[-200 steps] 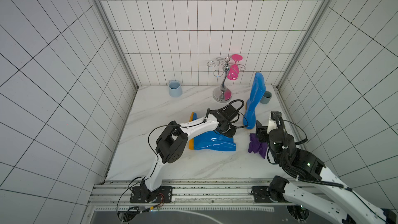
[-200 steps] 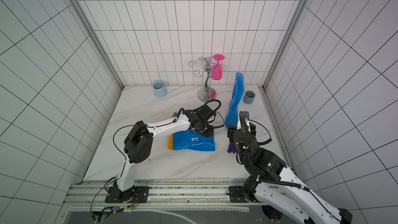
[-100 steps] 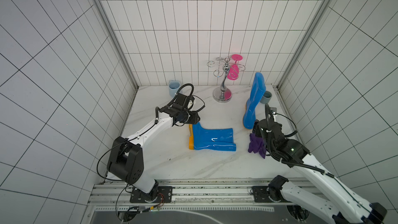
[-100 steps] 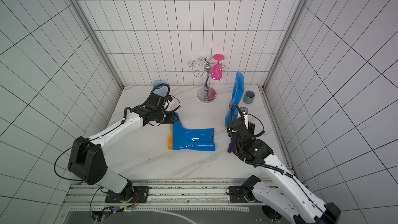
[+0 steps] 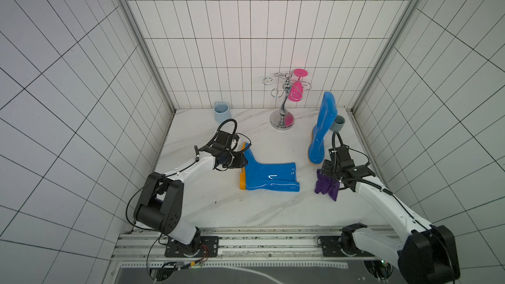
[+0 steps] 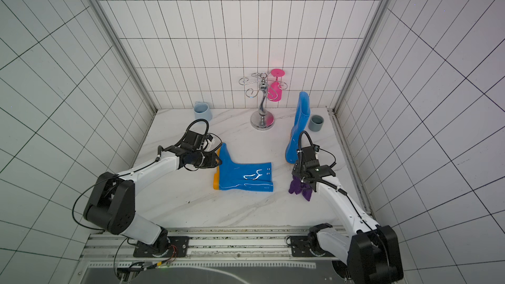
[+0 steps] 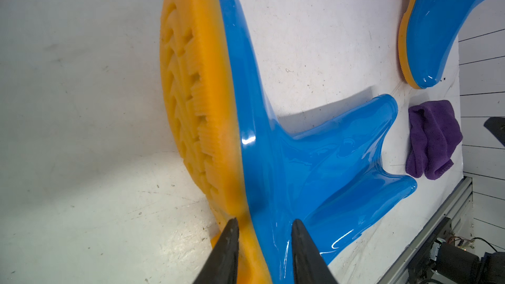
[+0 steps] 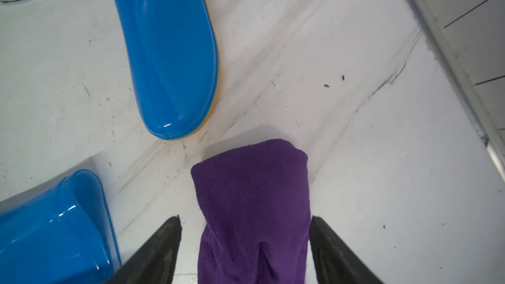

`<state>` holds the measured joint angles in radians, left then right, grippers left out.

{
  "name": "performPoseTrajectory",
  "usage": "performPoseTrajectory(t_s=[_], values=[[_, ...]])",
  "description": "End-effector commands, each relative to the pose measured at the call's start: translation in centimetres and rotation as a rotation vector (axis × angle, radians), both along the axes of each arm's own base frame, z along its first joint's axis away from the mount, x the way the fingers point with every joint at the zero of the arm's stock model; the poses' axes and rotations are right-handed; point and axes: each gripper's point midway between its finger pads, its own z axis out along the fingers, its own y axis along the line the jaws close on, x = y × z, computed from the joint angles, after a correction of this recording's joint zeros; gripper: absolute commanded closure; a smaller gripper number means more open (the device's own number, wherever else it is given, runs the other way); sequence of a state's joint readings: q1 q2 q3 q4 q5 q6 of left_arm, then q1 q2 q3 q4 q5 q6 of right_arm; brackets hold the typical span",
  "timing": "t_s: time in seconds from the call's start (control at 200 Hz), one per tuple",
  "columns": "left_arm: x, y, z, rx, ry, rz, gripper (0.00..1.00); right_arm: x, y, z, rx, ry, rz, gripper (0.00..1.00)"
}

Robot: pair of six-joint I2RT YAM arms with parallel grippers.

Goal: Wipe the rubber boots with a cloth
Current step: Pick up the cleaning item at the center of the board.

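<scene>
Rubber boot [image 5: 269, 178] lying down bears illegible marks [image 5: 293, 171].

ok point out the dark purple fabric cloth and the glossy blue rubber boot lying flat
dark purple fabric cloth [image 8: 251, 192]: right wrist view, middle of the fold
glossy blue rubber boot lying flat [image 5: 270, 177]: a top view, mid shaft

Overhead stereo pair; close wrist cams.
</scene>
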<state>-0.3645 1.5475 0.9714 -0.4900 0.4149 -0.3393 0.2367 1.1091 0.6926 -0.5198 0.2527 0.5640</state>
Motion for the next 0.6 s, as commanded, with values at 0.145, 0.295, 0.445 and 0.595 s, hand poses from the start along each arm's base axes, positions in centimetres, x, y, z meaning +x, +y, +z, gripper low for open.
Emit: performPoseTrajectory(t_s=[0.145, 0.295, 0.445, 0.595], values=[[0.8, 0.5, 1.3, -0.041, -0.068, 0.039, 0.67, -1.7, 0.3, -4.6, 0.084, 0.077, -0.047, 0.25], [1.1, 1.9, 1.6, -0.039, -0.091, 0.093, 0.67, -2.2, 0.2, -6.5, 0.090, 0.105, -0.061, 0.26], [1.3, 3.5, 2.1, -0.039, -0.119, 0.152, 0.67, -2.2, -0.2, -7.7, 0.072, 0.117, -0.073, 0.27], [1.1, 3.7, 1.8, -0.039, -0.111, 0.154, 0.67, -1.8, -0.2, -8.7, 0.067, 0.115, -0.066, 0.35]])
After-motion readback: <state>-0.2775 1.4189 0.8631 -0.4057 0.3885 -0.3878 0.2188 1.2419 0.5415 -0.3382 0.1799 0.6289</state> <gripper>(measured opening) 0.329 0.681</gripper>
